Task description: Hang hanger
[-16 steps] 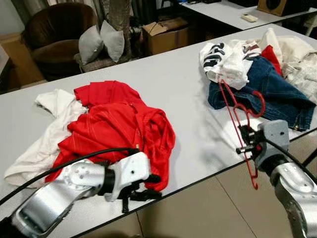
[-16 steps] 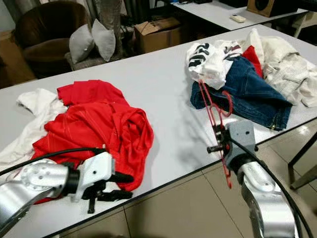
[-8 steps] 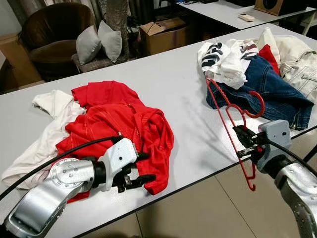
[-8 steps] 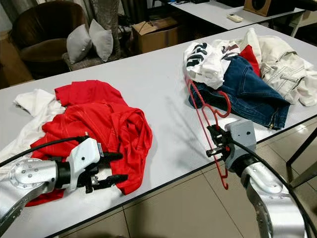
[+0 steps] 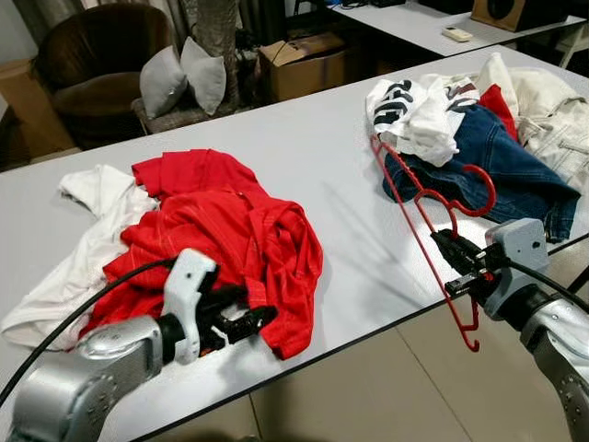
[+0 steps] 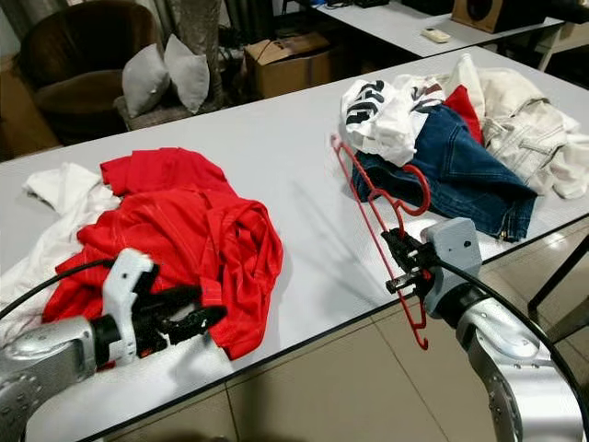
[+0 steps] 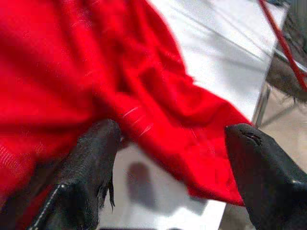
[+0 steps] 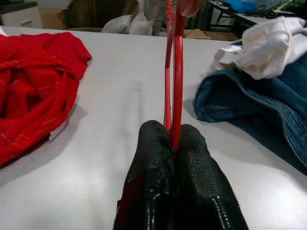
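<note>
Right now your right gripper point(image 5: 453, 261) pinches the red hanger point(image 5: 425, 214) at four o'clock on the table point(image 5: 322, 157), while your left gripper point(image 5: 241, 316) gapes wide over the red shirt point(image 5: 230, 235) at seven o'clock.

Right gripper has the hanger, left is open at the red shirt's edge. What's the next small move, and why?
Probably close the left gripper on the red shirt: its open fingers straddle the shirt's near hem at the table edge. The right gripper already pinches the red hanger, so the shirt needs securing before the two meet.
</note>
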